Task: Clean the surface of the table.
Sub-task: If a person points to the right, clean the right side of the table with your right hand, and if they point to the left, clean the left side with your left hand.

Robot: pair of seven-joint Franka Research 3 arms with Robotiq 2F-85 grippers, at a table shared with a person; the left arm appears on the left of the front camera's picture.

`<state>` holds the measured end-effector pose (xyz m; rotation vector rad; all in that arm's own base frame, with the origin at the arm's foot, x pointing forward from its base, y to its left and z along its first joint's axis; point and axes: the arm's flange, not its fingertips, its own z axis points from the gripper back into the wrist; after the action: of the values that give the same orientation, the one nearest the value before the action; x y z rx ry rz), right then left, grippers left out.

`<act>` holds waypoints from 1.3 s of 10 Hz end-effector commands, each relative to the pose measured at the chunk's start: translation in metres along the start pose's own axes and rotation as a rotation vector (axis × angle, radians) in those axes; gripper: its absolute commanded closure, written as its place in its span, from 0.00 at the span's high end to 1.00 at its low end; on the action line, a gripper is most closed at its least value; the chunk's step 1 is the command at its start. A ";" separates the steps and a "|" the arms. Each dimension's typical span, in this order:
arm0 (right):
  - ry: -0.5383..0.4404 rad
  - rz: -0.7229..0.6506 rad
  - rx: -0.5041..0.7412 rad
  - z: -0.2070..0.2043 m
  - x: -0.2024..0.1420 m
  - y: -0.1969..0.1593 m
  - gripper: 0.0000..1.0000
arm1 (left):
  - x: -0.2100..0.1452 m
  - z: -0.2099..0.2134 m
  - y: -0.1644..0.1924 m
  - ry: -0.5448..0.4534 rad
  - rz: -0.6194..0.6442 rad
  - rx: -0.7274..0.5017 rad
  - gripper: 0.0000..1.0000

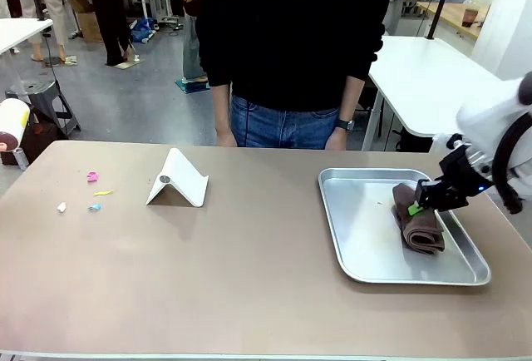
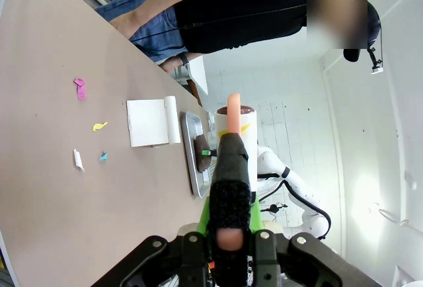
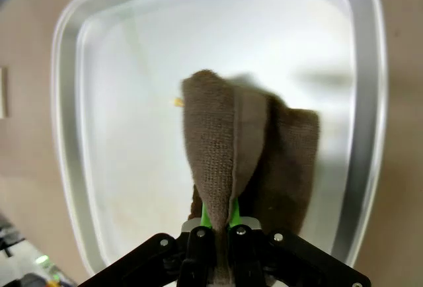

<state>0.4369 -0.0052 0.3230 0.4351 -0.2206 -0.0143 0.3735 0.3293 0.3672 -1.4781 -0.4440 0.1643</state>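
Note:
The brownish-taupe table (image 1: 249, 269) carries small scraps at its left: pink (image 1: 92, 177), yellow (image 1: 103, 193), white (image 1: 61, 207) and blue (image 1: 95, 207). My right gripper (image 1: 418, 205) is shut on a folded brown cloth (image 1: 420, 226) lying in the silver tray (image 1: 366, 236). The right wrist view has the cloth (image 3: 244, 148) pinched between the fingers of that gripper (image 3: 217, 224) over the tray floor (image 3: 132, 69). My left gripper (image 2: 228, 237) is shut on a black-handled roller tool (image 2: 231, 181), held above the table (image 2: 39, 188) beyond its left end.
A white folded stand (image 1: 177, 180) sits left of centre on the table. A person in a dark top (image 1: 291, 45) stands at the far edge with both hands near it. A cream roll (image 1: 12, 120) shows at the far left. White tables stand behind.

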 end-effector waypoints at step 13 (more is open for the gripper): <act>-0.183 0.098 1.169 0.120 -0.069 -0.125 0.07 | -0.001 0.000 -0.004 0.001 -0.005 -0.001 0.00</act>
<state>0.3461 -0.1494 0.3666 1.6249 -0.4139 0.2009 0.3734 0.3295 0.3674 -1.4777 -0.4444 0.1642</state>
